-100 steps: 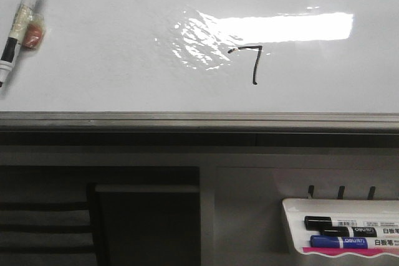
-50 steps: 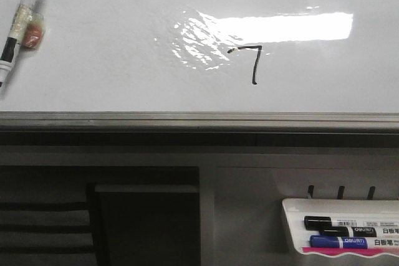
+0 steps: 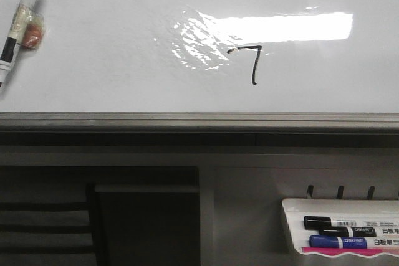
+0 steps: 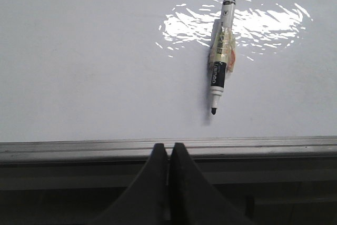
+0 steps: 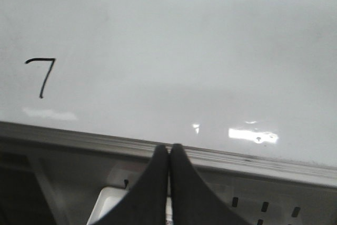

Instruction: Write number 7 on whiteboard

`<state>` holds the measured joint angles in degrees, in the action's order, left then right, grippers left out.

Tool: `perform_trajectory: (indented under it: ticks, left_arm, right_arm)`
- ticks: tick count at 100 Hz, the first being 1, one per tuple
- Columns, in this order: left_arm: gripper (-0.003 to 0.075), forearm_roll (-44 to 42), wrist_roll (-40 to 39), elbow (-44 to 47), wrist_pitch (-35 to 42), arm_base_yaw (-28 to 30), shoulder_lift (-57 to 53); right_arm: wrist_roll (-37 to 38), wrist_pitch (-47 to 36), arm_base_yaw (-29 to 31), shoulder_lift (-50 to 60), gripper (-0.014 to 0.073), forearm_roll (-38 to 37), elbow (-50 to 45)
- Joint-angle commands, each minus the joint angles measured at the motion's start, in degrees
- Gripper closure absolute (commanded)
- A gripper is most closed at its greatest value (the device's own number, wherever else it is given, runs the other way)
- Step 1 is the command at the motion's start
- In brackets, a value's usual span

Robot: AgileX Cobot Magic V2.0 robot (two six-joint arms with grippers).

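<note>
Both grippers, left (image 4: 169, 154) and right (image 5: 168, 156), are clenched with fingers pressed together, holding nothing and hanging just short of the whiteboard's (image 3: 112, 60) grey rail (image 3: 199, 119). In the front view neither arm shows; at 5 o'clock a white tray (image 3: 293, 207) with two black markers and a blue one is cut off by the frame. Farther on, the 7 (image 3: 252, 63) sits right of the board's centre, under the glare, while an uncapped marker (image 3: 14, 29) lies at 10 o'clock, its tip cut off.
</note>
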<state>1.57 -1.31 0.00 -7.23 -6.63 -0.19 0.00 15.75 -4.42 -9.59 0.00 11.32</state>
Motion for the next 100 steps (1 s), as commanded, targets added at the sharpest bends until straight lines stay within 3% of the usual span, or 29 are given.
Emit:
perform_trajectory:
  ticks: [1,22,29,100]
  left_arm:
    - [0.0741,0.5,-0.5,1.9,5.1,0.0,-1.5]
    - [0.0741,0.5,-0.5,1.9,5.1,0.0,-1.5]
    - [0.0741,0.5,-0.5,1.9,5.1,0.0,-1.5]
    - [0.0741,0.5,-0.5,1.9,5.1,0.0,-1.5]
  right_arm:
    - [0.0,-11.2,3.0,3.0,0.0665,1.6,-3.8]
    - [0.0,-18.6,3.8,9.2,0.0665,1.6,-13.8]
    - [0.0,-15.0,3.8,10.7,0.0665,1.6,-13.4]
    - [0.0,-15.2,4.9,11.4,0.0665,1.6,-13.6]
